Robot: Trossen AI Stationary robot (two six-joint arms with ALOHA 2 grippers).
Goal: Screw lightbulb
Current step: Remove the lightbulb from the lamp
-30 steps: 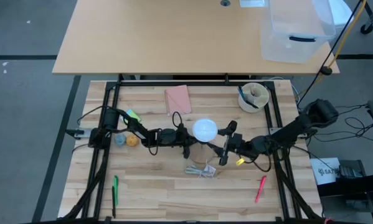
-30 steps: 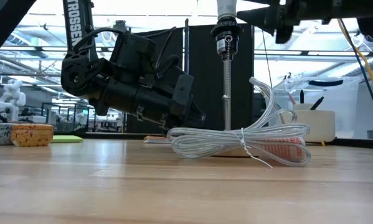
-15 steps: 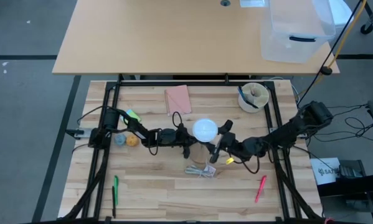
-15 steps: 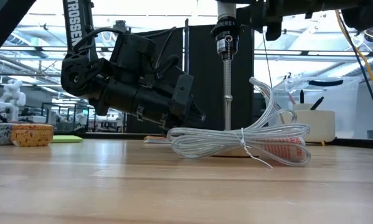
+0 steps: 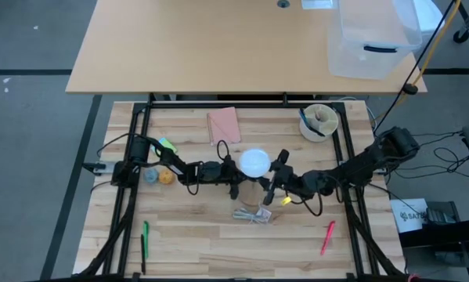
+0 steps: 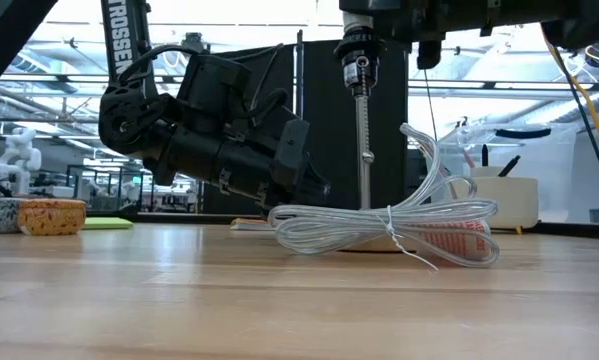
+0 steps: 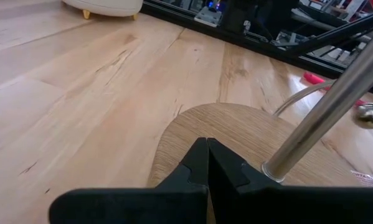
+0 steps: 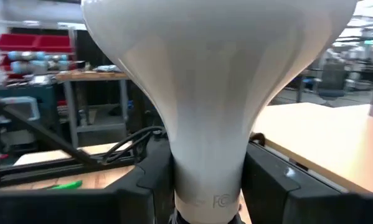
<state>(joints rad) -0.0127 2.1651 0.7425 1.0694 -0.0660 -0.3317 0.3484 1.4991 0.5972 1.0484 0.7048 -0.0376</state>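
Overhead, table-level, two wrist close-ups

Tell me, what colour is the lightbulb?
White; the lightbulb shows best in the right wrist view.

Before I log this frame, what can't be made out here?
- Low view: the lightbulb is cut off by the top edge; only the socket on its metal rod shows.
- Right wrist view: the lightbulb fills the picture, hiding the socket and whether the right gripper fingers touch it.
- High view: the bulb's dome hides its screw base.

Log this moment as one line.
right end effector: closing around white frosted mushroom-shaped lightbulb neck | left end effector: shut, on round wooden base
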